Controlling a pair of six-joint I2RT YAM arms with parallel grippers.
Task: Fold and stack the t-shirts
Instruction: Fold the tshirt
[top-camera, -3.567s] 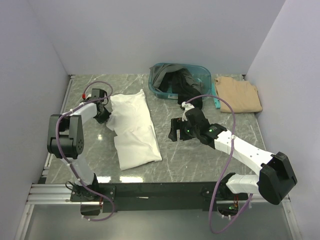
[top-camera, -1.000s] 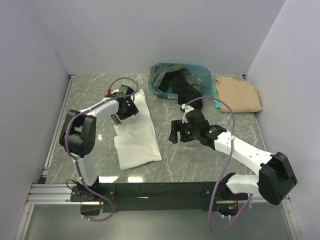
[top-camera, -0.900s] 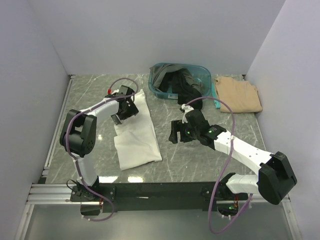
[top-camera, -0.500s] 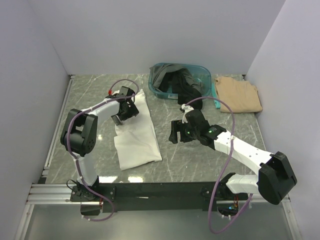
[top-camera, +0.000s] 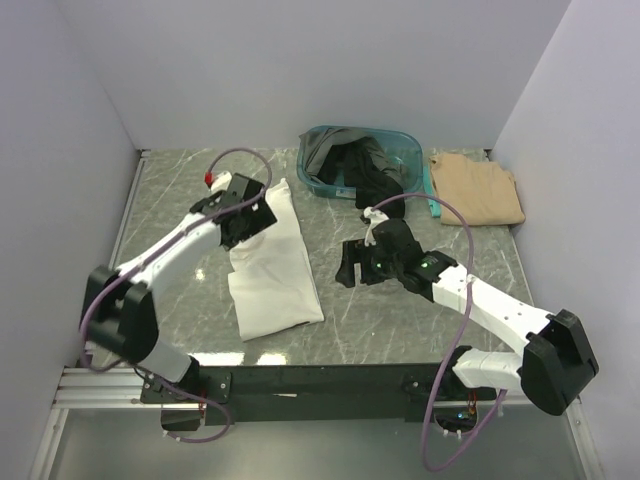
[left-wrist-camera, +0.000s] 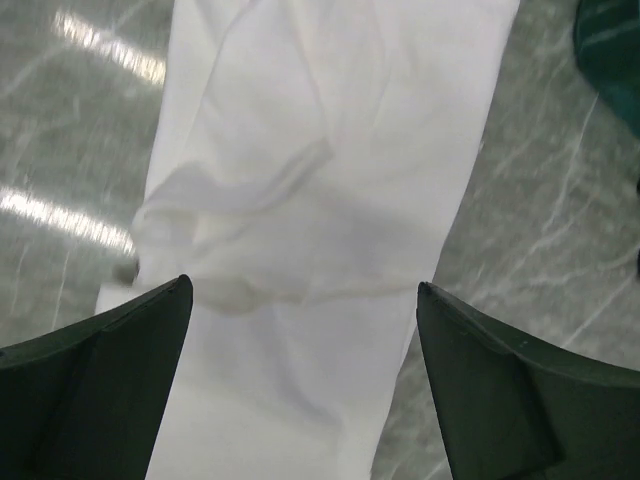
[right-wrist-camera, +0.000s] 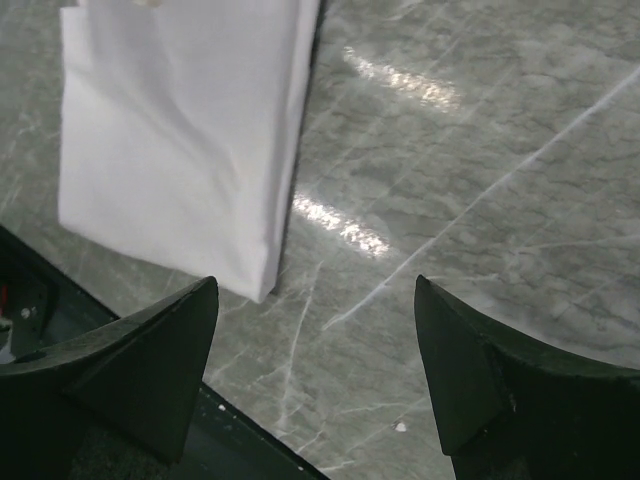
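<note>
A white t-shirt (top-camera: 272, 268) lies on the marble table as a long narrow folded strip. My left gripper (top-camera: 248, 222) hovers over its far end, open. In the left wrist view the white t-shirt (left-wrist-camera: 320, 190) shows a folded-in sleeve bump, and nothing is between the fingers of the left gripper (left-wrist-camera: 303, 285). My right gripper (top-camera: 347, 266) is open, low over bare table just right of the shirt. The right wrist view shows the right gripper (right-wrist-camera: 315, 281) empty, with the shirt's near corner (right-wrist-camera: 180, 140) ahead to the left. A tan t-shirt (top-camera: 478, 188) lies folded at the back right.
A teal basket (top-camera: 311, 181) at the back centre holds black and dark grey t-shirts (top-camera: 358, 165), one spilling over its front rim. A teal strip (top-camera: 432, 205) lies between basket and tan shirt. The black front rail (right-wrist-camera: 60, 400) runs along the near table edge.
The white shirt's left side has been folded in, making a narrow strip. The left arm's elbow dropped toward the near left and its jaws opened fully. The right arm barely moved.
</note>
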